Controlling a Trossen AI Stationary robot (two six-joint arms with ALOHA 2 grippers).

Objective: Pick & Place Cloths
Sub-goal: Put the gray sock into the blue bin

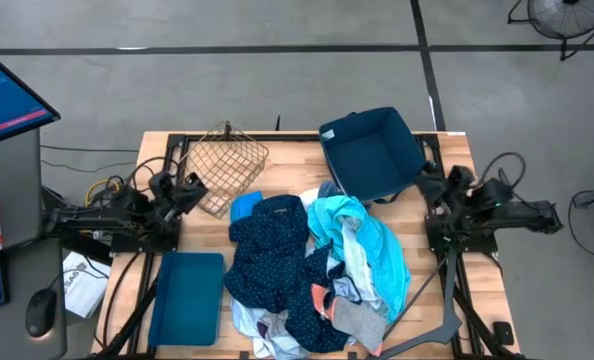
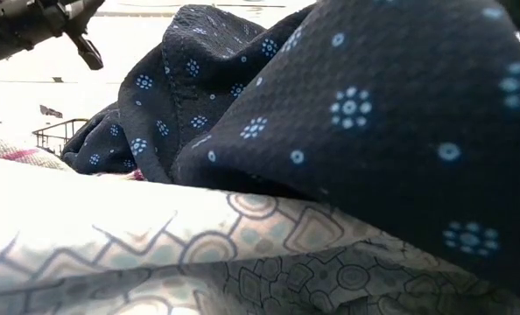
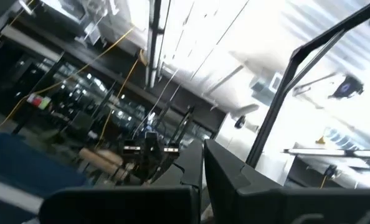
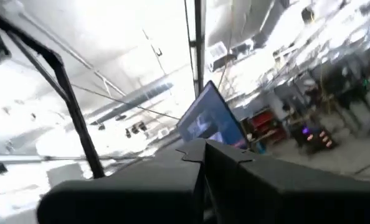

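The cloths lie heaped in the middle of the table. A navy one with white dots (image 1: 272,250) is on top at the left, a turquoise one (image 1: 362,235) at the right and a bright blue one (image 1: 245,207) at the far side. A grey sock (image 1: 362,322) and a coral piece (image 1: 322,297) lie at the near edge. The low view is filled by the navy dotted cloth (image 2: 356,105) resting on a pale patterned cloth (image 2: 155,245). My left gripper (image 1: 189,190) is shut at the table's left edge, away from the heap. My right gripper (image 1: 429,185) is shut at the right edge. Both wrist views show the fingers (image 3: 202,180) (image 4: 203,174) together and tipped up toward the ceiling.
A navy fabric bin (image 1: 372,155) stands tilted at the far right. A wire basket (image 1: 227,160) sits at the far left and a flat teal tray (image 1: 187,295) at the near left. A dark hanger-like frame (image 1: 427,320) lies at the near right.
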